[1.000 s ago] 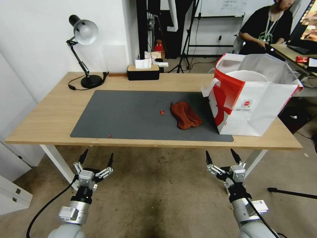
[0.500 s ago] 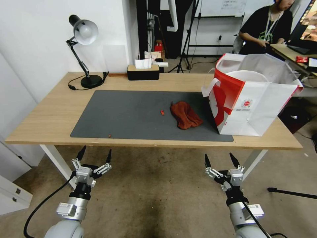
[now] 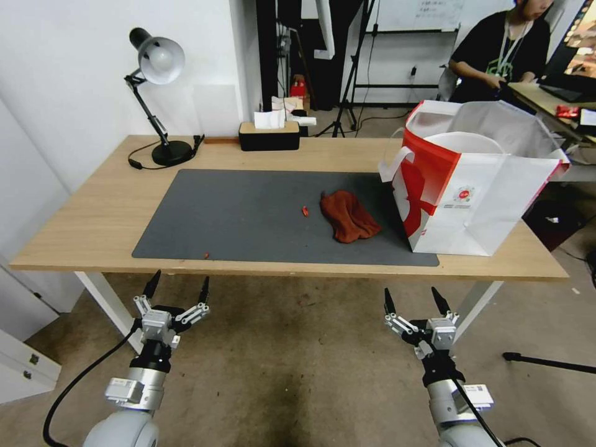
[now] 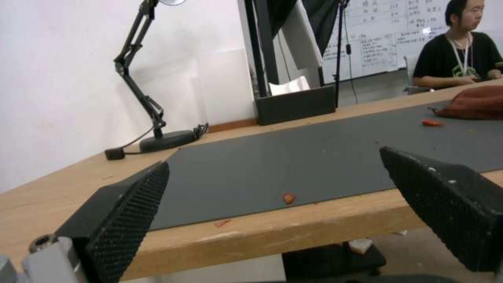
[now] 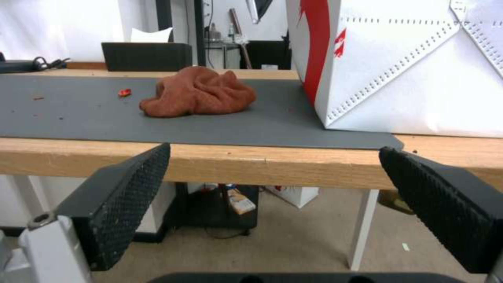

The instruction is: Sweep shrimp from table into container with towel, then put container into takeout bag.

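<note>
- Left arm has risen a touch, while the right has dropped a touch lower and back from the surface [image 3: 93, 211] edge since a second ago; towel, bag and leftover bits are unmoved.
- Left end effector [image 3: 177, 290] hovers in front of the front edge on the left, fingers spread wide, nothing in them. Right end effector [image 3: 415, 300] sits likewise in front of the edge on the right, released and empty.
- Towel [image 3: 349, 215]: crumpled rust-brown heap on the grey mat [image 3: 248, 211], just beside the takeout bag [image 3: 478, 198], apart from it. Judging by the folds it is soft, light and floppy, with no slip risk. Pinch a raised fold at the top; it will drape, not hold shape.
- Shrimp [image 3: 305, 211]: one small red piece on the mat near the towel's left side, and another fleck [image 3: 206, 254] near the mat's front edge. Likely light and brittle, so better pushed with cloth than pinched.
- Takeout bag stands upright at the right end, mouth open, silver lining showing. Thin paper walls, probably easy to tip or crease; handles are the sane hold.
- Container [image 3: 462, 141]: a white curved rim shows inside the bag mouth, so it appears to be in already. Contents cannot be seen.
- My read: task essentially done, bar the stray bits.
</note>
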You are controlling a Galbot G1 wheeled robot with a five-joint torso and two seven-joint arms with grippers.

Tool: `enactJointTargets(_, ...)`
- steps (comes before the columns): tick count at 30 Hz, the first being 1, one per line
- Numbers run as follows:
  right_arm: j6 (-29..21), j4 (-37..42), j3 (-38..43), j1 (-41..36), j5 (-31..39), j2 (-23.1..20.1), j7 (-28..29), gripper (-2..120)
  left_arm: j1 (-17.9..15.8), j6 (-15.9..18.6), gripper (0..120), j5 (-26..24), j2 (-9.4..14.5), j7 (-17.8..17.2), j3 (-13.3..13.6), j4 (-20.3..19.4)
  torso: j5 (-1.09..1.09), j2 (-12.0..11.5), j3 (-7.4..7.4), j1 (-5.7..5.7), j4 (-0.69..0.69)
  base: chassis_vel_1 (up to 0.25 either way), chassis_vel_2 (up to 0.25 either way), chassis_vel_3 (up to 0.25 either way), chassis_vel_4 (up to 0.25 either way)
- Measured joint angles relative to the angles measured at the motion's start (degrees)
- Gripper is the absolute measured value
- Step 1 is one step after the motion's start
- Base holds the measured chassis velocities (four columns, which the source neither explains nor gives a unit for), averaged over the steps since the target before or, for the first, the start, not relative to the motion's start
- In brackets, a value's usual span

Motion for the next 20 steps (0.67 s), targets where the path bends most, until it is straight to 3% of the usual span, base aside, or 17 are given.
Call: enactJointTargets(20,0.0,-0.2,0.2,0.2,0.0,0.5,0.1,100,0.3,0.0,100,-0.2,-0.8,-0.1,-0.7,-0.2,0.00,0.0,0.00,0.00,0.00,0.000,0.000,0.000,0.000)
